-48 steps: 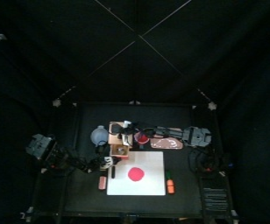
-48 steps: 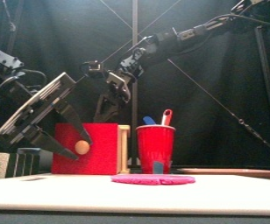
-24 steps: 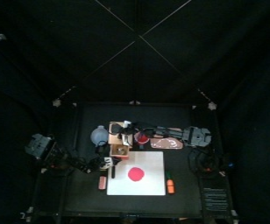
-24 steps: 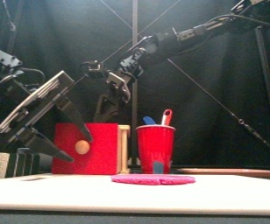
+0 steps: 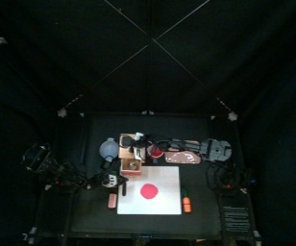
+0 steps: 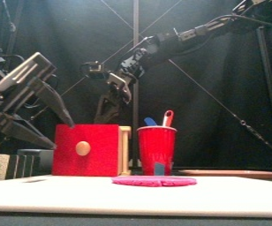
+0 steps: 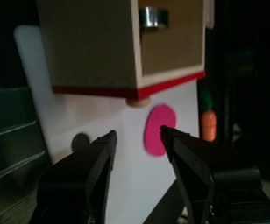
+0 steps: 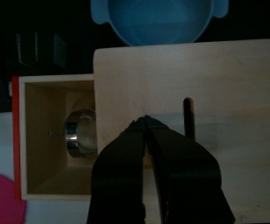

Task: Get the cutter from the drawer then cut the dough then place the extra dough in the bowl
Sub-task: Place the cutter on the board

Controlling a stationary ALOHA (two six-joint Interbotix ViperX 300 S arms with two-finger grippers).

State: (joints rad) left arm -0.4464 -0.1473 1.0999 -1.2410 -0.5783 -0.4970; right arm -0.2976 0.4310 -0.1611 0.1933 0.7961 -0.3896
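Note:
The pale wooden box (image 8: pixel 196 105) has its drawer pulled out, and the round metal cutter (image 8: pixel 79 129) lies inside it. My right gripper (image 8: pixel 148 129) hangs shut just above the box top, by the drawer's edge, holding nothing. My left gripper (image 7: pixel 135 134) is open and stands off from the red drawer front (image 7: pixel 125 90), empty. In the front view it (image 6: pixel 58 134) is raised at the left of the red front (image 6: pixel 86 150). The flat pink dough disc (image 5: pixel 148 190) lies on the white cutting board (image 5: pixel 166 182). Left of the box sits the blue-grey bowl (image 8: pixel 161 19).
A red cup (image 6: pixel 156 148) with a blue and a red toy knife stands right of the box. The pink tray (image 5: pixel 183 154) lies at the back right. A toy carrot (image 5: pixel 185 204) rests just off the board's right side; a small toy (image 5: pixel 112 202) lies left of the board.
My left gripper has drawn back up and to the left, away from the red drawer front. The right arm has stayed still.

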